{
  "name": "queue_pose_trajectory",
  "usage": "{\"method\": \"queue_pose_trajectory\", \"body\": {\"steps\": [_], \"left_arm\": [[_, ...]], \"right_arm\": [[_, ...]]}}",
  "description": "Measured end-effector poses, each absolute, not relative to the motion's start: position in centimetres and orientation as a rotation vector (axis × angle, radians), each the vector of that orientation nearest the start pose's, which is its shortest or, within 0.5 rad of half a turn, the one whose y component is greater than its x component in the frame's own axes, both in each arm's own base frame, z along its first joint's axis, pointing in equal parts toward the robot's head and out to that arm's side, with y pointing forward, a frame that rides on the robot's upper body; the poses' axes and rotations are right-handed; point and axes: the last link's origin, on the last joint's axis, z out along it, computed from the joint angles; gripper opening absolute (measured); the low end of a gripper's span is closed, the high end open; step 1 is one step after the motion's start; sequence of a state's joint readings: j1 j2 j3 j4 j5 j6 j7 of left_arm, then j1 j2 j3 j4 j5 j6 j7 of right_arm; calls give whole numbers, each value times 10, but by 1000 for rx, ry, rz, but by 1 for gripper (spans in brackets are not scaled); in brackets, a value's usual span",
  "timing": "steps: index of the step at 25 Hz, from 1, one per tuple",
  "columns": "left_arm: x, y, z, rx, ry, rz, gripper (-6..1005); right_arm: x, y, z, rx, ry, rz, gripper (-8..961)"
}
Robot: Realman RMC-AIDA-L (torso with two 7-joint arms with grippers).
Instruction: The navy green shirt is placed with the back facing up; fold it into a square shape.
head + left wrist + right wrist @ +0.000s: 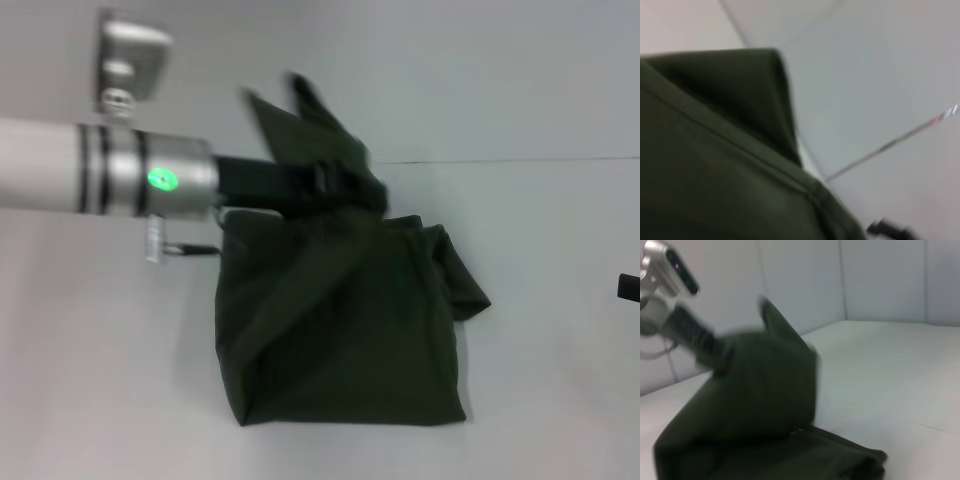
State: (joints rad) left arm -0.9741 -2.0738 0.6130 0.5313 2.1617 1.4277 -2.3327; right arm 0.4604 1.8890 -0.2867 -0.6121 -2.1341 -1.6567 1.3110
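One arm is at work. At the left of the head view, the left arm reaches across in white and silver segments with a green indicator light. Its left gripper (345, 185) sits at the upper middle, above the far edge of the shirt (350, 340). The gripper is clenched on a portion of the shirt, which is raised off the table (100, 380); two pointed ends of fabric stand up above the gripper. The pinched fabric slopes down from the gripper to the rest of the garment.

The shirt is dark olive-green, matte, soft cloth. Its lower portion lies flat at the table centre in a roughly square outline, with a diagonal crease crossing it and one bunched flap protruding at its right edge. The left wrist view shows the shirt (715, 165) close up, with a stitched seam and a rounded fold. The table is smooth, pale and plain.

At the far right edge, the right gripper (629, 287) shows only as a dark tip, well apart from the shirt; its state cannot be determined.
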Motion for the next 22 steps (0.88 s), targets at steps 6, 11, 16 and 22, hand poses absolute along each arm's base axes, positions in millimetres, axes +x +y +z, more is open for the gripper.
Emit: {"method": "queue_pose_trajectory", "body": {"steps": [6, 11, 16, 22], "left_arm": [[-134, 402, -82, -2613, -1694, -462, 134], [-144, 388, -102, -2554, -1806, -495, 142], [-136, 381, -94, -2624, -1840, -593, 151], [-137, 385, -57, -2665, -1764, -749, 390]], "right_arm": [[343, 314, 113, -2395, 721, 641, 901], [344, 314, 115, -2389, 736, 635, 901], [344, 316, 116, -2388, 741, 627, 901], [344, 319, 123, -2350, 756, 648, 901]]}}
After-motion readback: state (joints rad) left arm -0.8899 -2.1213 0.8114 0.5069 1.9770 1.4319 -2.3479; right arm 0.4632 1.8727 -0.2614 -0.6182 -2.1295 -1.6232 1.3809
